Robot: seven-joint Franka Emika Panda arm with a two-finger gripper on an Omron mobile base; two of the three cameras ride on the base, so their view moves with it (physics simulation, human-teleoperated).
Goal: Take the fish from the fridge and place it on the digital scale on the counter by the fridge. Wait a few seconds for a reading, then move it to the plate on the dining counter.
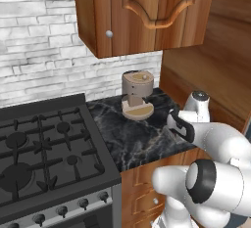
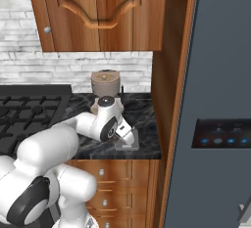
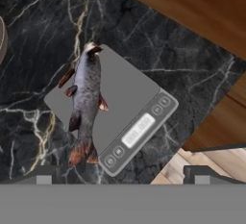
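The fish [image 3: 86, 107], slim and dark grey with reddish fins, lies lengthwise along the left side of the digital scale [image 3: 127, 105]. Its tail hangs over the near edge. The scale is a flat grey square with a small display strip, resting on the black marble counter [image 3: 158, 45] beside the fridge [image 2: 220, 75]. My gripper [image 3: 121, 176] hovers above the scale, open and holding nothing, its fingertips [image 3: 44, 175] wide apart. From the right base view, the gripper [image 2: 125, 136] hangs just over the scale [image 2: 131, 146] at the counter's front right corner. The plate and the dining counter are out of view.
A tan coffee machine [image 1: 137, 95] stands at the back of the counter [image 1: 132, 139]. A black gas stove [image 1: 44, 148] adjoins the counter on the left. Wooden wall cabinets [image 1: 147, 11] hang overhead. A wooden side panel [image 2: 171, 75] separates the counter from the fridge.
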